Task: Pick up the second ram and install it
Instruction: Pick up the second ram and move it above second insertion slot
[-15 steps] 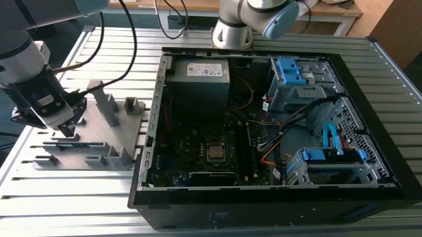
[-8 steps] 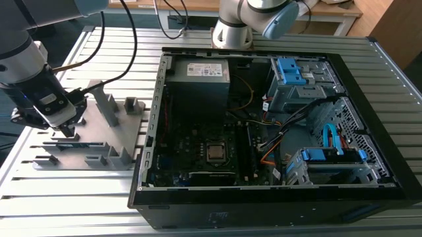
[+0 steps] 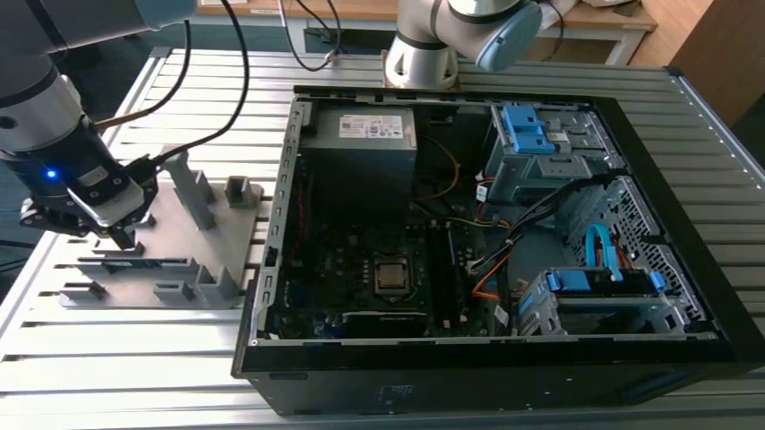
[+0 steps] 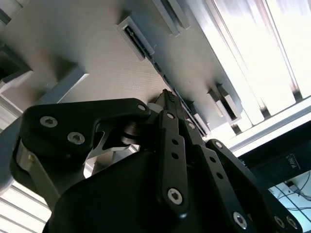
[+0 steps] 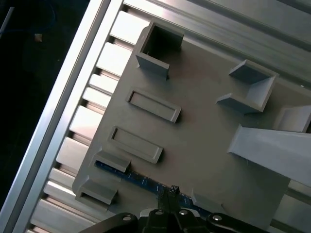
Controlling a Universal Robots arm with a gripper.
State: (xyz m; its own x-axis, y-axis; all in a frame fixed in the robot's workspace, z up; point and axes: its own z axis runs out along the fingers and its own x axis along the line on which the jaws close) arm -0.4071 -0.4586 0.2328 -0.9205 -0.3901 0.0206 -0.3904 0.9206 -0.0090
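One closed claw (image 5: 167, 190): yours is hanging tip-down directly over the second ram (image 5: 138, 177) lying in its grey holder (image 5: 194, 136)

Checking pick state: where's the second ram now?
The second ram sits in the grey holder on the exterior view's left, beside the computer case, under the gripper.

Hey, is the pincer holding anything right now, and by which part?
The pincer is at the middle of the memory stick, along its top edge; the stick stands in the grey holder. Whether it is gripped cannot be told.
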